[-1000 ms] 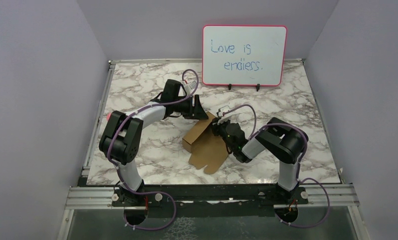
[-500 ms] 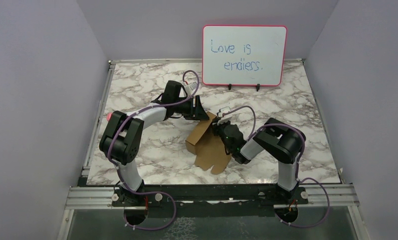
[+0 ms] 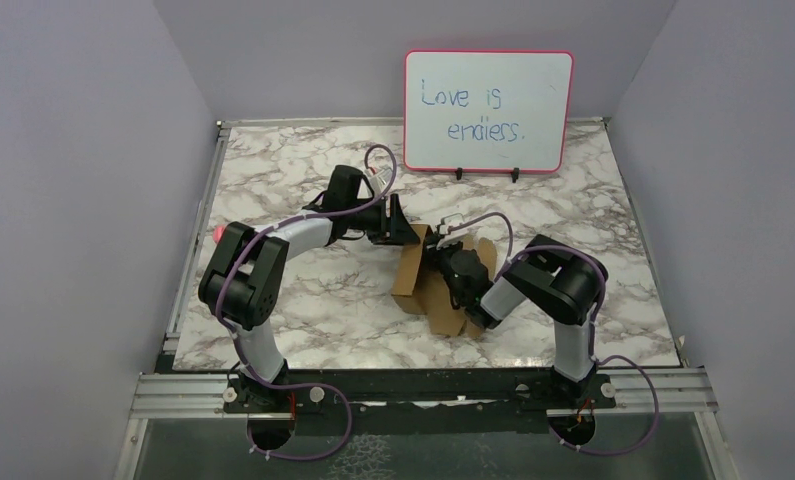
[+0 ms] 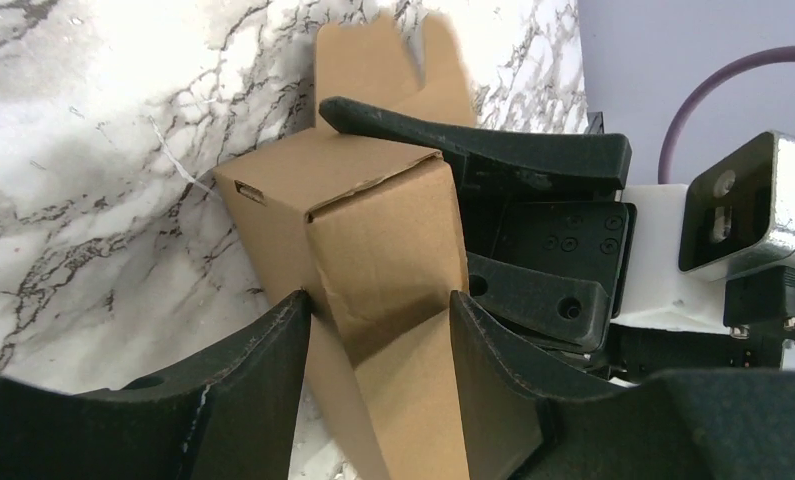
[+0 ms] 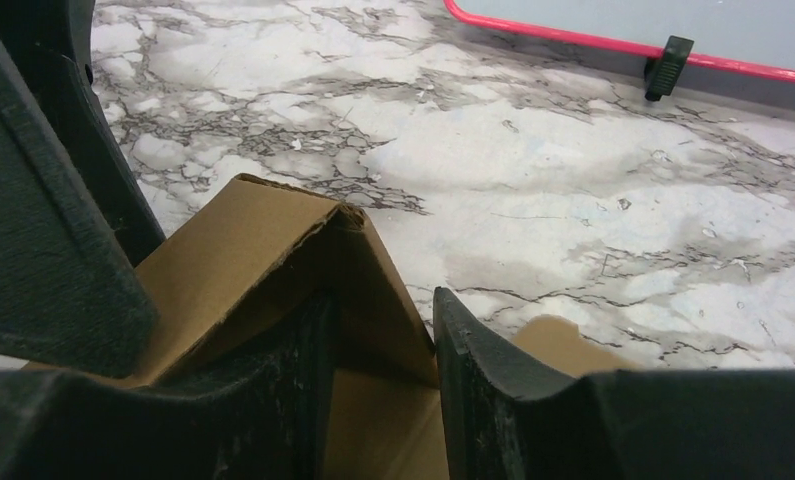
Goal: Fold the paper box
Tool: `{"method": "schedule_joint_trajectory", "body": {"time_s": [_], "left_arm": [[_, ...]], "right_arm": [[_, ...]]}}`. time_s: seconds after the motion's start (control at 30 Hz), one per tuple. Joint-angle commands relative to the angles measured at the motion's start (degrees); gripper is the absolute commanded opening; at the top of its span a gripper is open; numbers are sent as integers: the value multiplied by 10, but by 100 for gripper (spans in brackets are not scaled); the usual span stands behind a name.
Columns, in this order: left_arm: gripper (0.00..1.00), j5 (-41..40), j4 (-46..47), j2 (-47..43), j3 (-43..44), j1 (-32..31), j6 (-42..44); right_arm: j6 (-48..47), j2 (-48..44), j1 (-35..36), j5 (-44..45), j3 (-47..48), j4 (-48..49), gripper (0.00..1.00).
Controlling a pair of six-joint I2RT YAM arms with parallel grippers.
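Observation:
The paper box (image 3: 413, 275) is brown cardboard, partly formed, standing tilted at mid-table with its loose flaps (image 3: 451, 312) trailing toward the near side. My left gripper (image 3: 401, 226) reaches in from the far left and holds the box's upper end. In the left wrist view both fingers press the sides of the box (image 4: 373, 225) around the left gripper (image 4: 378, 300). My right gripper (image 3: 445, 258) sits against the box's right side. In its own view the right gripper (image 5: 383, 300) is open, straddling a slanted cardboard wall (image 5: 263, 235), one finger inside and one outside.
A pink-framed whiteboard (image 3: 488, 98) stands at the back of the marble table (image 3: 303, 300); its frame (image 5: 573, 40) shows far off in the right wrist view. Purple walls close in left and right. The right gripper's fingers (image 4: 493, 140) lie just behind the box in the left wrist view.
The box has swung rightward and stood up steeper, its flat flaps lifting and bunching against the right arm. The right gripper's jaws have widened. The left gripper kept its hold.

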Motion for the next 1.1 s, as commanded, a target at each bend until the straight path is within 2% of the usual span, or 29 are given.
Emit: {"method": "schedule_joint_trajectory", "body": {"time_s": [0.0,0.27,0.4,0.7,0.87,1.07], "left_arm": [[53,68,-32,-22,16,-23,8],[53,5,-102,-25,38,-20,62],[53,-9,-108,-26,41,-15,70],[53,30,-94,-27,39,-16,65],[53,47,-80,-33,35,-17,56],[53,66,-66,-33,31,-20,45]], "right_arm": [[-3,23,1,-57,13,-14,47],[-26,33,1,-102,7,-7,48],[-58,29,1,-106,2,-10,52],[-64,44,1,-74,20,-5,48],[-39,41,1,-24,18,5,41],[4,25,1,-2,22,-15,39]]}}
